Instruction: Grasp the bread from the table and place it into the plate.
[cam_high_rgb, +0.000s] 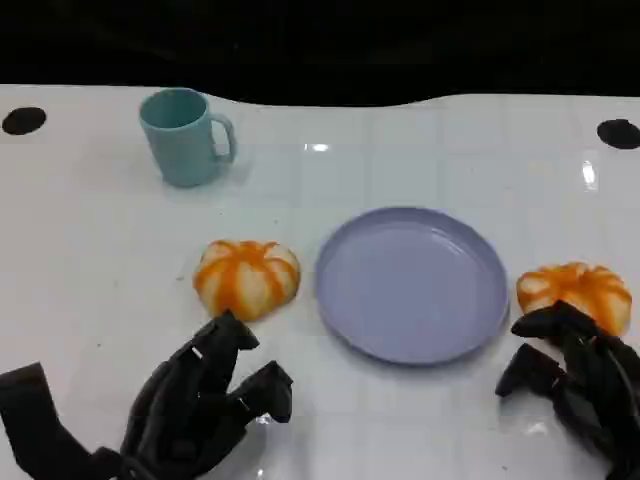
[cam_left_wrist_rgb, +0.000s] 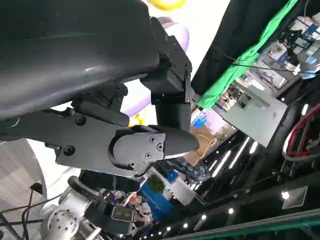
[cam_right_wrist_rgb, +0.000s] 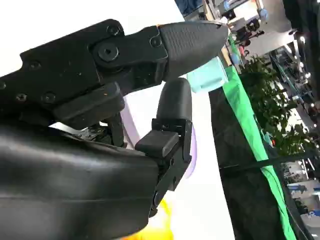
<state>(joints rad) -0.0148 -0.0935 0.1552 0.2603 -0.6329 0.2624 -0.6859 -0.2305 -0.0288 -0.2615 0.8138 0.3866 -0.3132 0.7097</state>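
Observation:
Two orange-and-white striped bread buns lie on the white table, one on each side of an empty lavender plate (cam_high_rgb: 412, 283). The left bread (cam_high_rgb: 246, 277) sits just beyond my left hand (cam_high_rgb: 205, 405), whose fingers are nearly closed and hold nothing. The right bread (cam_high_rgb: 575, 292) lies by the table's right side, and the fingertips of my right hand (cam_high_rgb: 575, 380) reach its near edge without closing around it. In the right wrist view a yellow patch of bread (cam_right_wrist_rgb: 160, 227) shows beside the black fingers (cam_right_wrist_rgb: 172, 125). The left wrist view shows bread (cam_left_wrist_rgb: 167, 4) past the fingers (cam_left_wrist_rgb: 150, 145).
A teal mug (cam_high_rgb: 185, 135) stands at the back left, handle to the right; it also appears in the right wrist view as a teal mug (cam_right_wrist_rgb: 207, 77). Two black round holes (cam_high_rgb: 22, 120) mark the table's far corners. The dark far edge runs along the top.

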